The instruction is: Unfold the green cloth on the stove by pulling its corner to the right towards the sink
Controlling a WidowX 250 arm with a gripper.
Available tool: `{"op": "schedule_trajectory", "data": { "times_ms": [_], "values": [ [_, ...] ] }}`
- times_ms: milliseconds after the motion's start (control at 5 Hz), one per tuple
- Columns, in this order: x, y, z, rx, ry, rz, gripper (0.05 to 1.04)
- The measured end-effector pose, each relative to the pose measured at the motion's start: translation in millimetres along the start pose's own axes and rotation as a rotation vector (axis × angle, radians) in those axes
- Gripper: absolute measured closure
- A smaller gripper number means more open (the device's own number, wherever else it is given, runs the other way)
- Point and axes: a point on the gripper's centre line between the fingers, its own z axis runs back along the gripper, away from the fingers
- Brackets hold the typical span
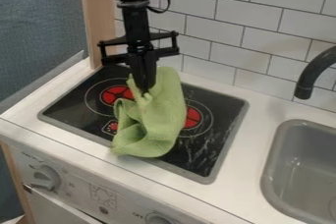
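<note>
At stove [222,156]: crumpled grn cloth [154,125].

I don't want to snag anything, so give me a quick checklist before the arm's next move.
1. Gripper has hold of the green cloth: ok, it looks pinched at the fingertips.
2. Cloth fully off the stovetop: cannot tell; its lower folds may rest there.
3. Left burner and right burner uncovered: not ok, cloth overlaps both.
4. Cloth clear of the faucet: ok.
5. Cloth clear of the sink: ok.
</note>
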Motion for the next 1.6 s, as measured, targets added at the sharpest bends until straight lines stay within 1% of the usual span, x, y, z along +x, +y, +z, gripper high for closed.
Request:
{"op": "schedule_trajectory", "data": {
  "times_ms": [200,400,600,800,1000,1200,1400,1600],
  "values": [
    [-3,-36,16,-0.056,-0.024,-0.048,1.033],
    [0,-69,23,-0.113,-0.017,-0.077,1.033],
    [9,-95,28,-0.146,-0.015,-0.068,1.033],
    [5,-115,14,-0.134,-0.023,-0.072,1.033],
    [14,-120,0,-0.129,-0.073,-0.059,1.033],
    [5,-136,-25,-0.106,-0.082,-0.093,1.033],
    [2,-143,-46,-0.09,-0.057,-0.097,1.033],
    [6,-155,-60,-0.089,-0.05,-0.097,1.033]
  ]
}}
